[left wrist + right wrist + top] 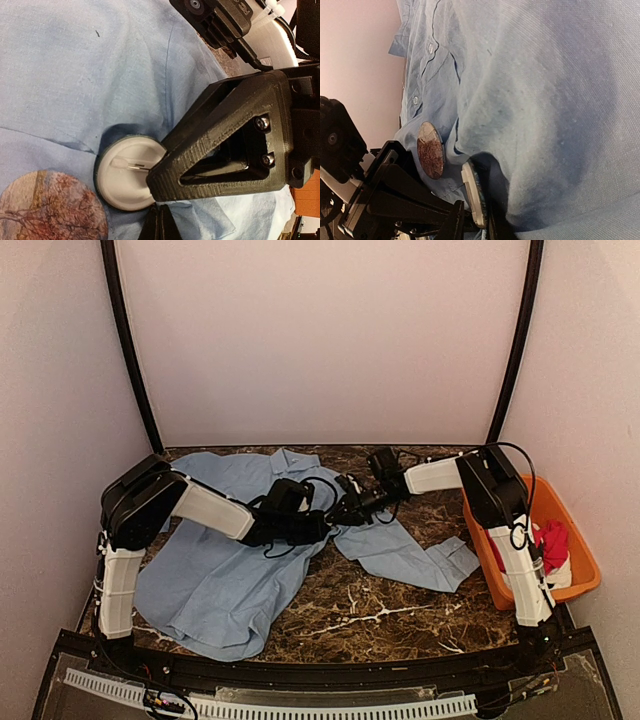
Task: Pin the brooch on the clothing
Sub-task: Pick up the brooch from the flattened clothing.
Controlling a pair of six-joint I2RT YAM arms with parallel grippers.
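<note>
Near the middle of the marble table, both arms converged over the shirt. The shirt lay spread across the left and centre of the table, its collar toward the far wall and one sleeve trailing right toward the orange bin. The bin held a red garment.

Left wrist view: the brooch rested on the light blue cloth with its white back facing the camera and its thin metal pin showing across the disc. The left gripper was clenched, and the right gripper's black tip covered the brooch's edge at one end of the pin. Whether anything was pinched between the left gripper's fingers was hidden. A second round badge, printed with a reddish branching pattern, lay face up on the shirt just beside the brooch.

Right wrist view: the brooch appeared edge-on, partly tucked under a raised fold of the shirt. The right gripper had its two fingers closing toward opposite faces of the disc at the rim. The patterned badge sat just beyond it, near the shirt's buttoned front. The left gripper's black body filled the lower left corner.

Top view: the two grippers met almost tip to tip on the shirt's right half, well apart from the bin.
</note>
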